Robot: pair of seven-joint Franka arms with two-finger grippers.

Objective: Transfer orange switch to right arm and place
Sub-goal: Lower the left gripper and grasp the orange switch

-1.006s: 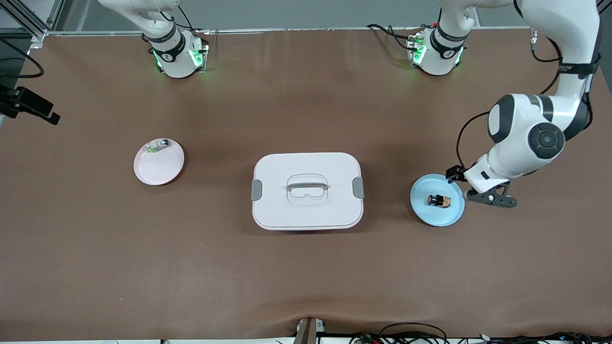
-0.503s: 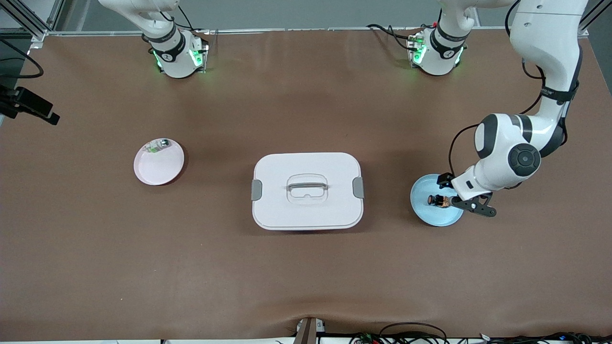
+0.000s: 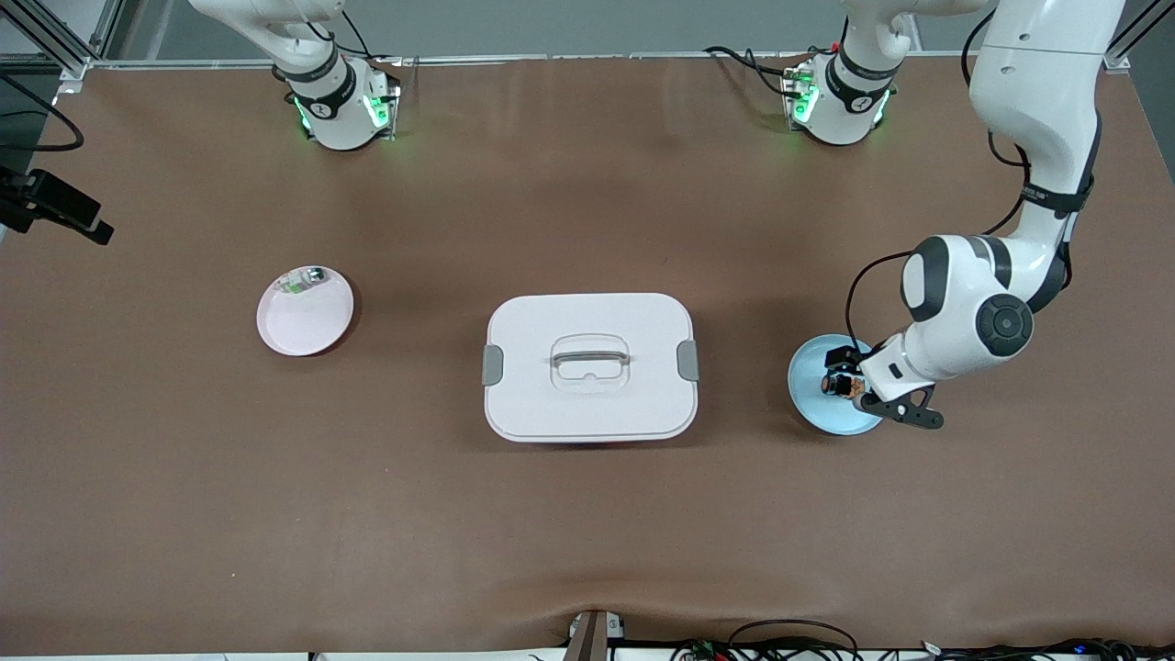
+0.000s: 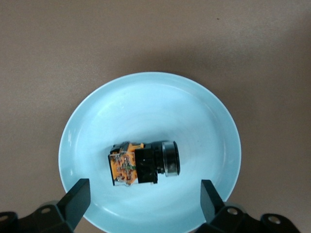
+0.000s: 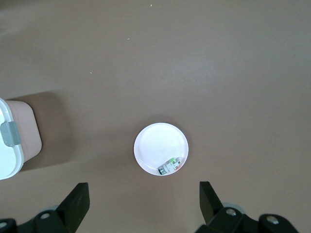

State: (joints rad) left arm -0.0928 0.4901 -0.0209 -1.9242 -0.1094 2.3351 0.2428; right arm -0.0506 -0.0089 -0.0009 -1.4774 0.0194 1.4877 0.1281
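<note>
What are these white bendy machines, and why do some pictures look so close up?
They are two robot arms bolted to a brown table. One picture looks down from high up. The other two come from little cameras on each arm's wrist.

The left gripper hangs open over a blue plate with the orange switch lying on it. Nothing is held yet.

The right gripper waits high up, open and empty, looking down on a pink plate holding a small green-and-silver part.

A white box with a handled lid sits in the middle of the table.
</note>
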